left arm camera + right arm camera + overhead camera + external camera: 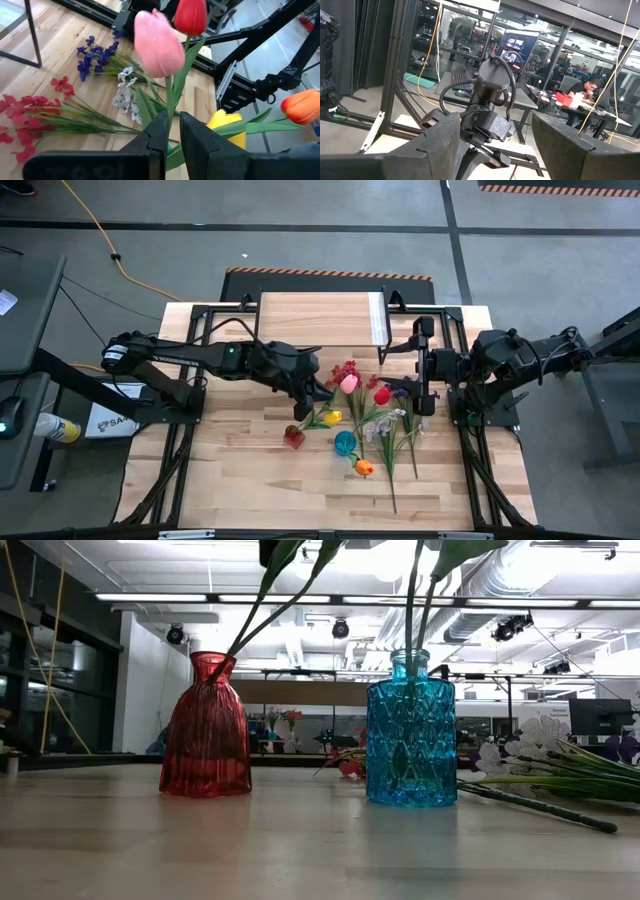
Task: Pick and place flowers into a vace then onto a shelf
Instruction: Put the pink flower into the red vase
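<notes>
While the pink tulip [159, 45] was close to the left gripper [171, 134] | right gripper [495, 137] spread, idle | thin stem could be dropped short of the blue vase [410, 730]

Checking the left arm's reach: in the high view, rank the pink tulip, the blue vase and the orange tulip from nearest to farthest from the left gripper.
1. The pink tulip, just right of the left gripper.
2. The blue vase, farther toward the table's front.
3. The orange tulip, in front of the blue vase.
</notes>
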Robot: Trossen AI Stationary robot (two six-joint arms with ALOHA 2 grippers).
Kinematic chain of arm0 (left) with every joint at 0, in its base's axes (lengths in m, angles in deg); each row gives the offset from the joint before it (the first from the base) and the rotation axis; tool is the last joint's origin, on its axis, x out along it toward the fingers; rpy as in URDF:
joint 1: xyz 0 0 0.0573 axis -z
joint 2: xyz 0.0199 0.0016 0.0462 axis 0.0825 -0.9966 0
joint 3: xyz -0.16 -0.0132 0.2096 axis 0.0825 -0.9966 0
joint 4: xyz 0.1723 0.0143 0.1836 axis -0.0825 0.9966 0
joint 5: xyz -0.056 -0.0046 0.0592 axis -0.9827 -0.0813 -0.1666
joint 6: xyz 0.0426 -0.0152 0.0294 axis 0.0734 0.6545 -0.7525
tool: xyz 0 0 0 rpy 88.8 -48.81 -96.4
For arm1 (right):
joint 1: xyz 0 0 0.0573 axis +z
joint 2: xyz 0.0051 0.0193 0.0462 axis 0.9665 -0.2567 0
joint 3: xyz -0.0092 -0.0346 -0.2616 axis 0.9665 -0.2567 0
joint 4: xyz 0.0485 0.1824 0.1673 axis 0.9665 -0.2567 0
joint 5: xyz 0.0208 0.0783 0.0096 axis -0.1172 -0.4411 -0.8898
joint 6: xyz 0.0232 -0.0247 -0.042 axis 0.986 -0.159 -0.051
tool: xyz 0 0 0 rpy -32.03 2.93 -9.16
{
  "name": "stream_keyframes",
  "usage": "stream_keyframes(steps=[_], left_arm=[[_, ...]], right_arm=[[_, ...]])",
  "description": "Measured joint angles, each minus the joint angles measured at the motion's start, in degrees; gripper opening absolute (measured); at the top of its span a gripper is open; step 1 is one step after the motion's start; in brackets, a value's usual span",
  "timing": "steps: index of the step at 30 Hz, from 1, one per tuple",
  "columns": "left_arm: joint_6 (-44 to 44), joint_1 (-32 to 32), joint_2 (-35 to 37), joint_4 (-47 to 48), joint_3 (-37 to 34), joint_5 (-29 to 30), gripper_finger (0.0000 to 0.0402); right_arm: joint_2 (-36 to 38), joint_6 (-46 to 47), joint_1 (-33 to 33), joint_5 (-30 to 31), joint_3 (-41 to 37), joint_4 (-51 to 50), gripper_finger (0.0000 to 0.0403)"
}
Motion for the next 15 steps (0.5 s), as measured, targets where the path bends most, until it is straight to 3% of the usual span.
stream_keyframes(steps=[15], left_arm=[[0.61,0.0,-5.59,-2.78,0.17,-1.42,0.0083]], right_arm=[[0.04,0.97,0.0,-0.01,0.0,-0.02,0.0239]])
